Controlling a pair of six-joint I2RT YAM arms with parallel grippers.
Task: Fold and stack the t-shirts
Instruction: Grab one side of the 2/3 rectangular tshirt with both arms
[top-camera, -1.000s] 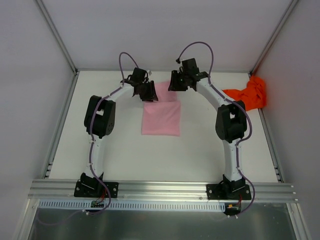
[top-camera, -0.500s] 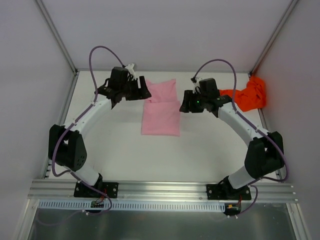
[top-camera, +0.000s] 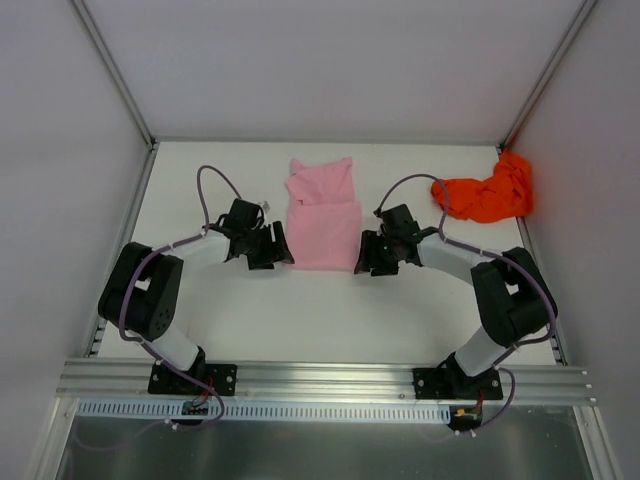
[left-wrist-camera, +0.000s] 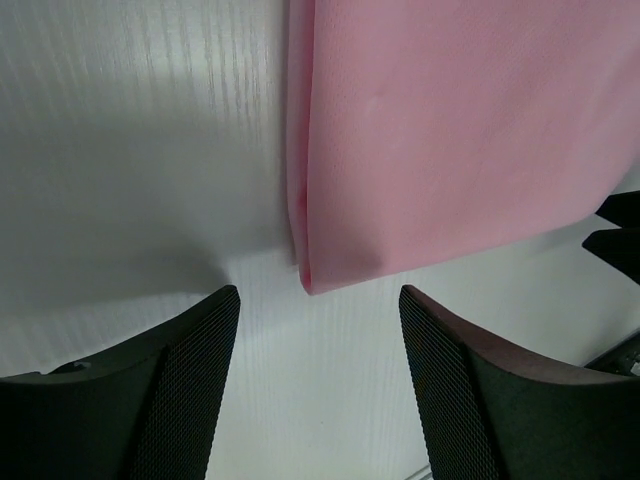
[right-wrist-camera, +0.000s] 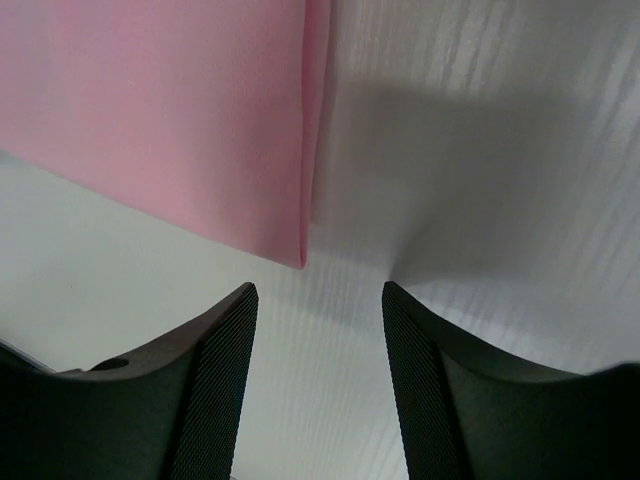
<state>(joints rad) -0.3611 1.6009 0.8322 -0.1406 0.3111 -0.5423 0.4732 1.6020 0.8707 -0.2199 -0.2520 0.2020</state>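
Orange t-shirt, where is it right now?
In the top view the orange t-shirt lies bunched in the far right corner of the table, to the right of the folded pink t-shirt.

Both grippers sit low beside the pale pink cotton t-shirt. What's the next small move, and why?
Probably ease both grippers forward and close on the near corners, ready for another fold. The left gripper and right gripper are open, and each wrist view shows a near corner of the pale pink cotton t-shirt just ahead of the fingers, not yet gripped.
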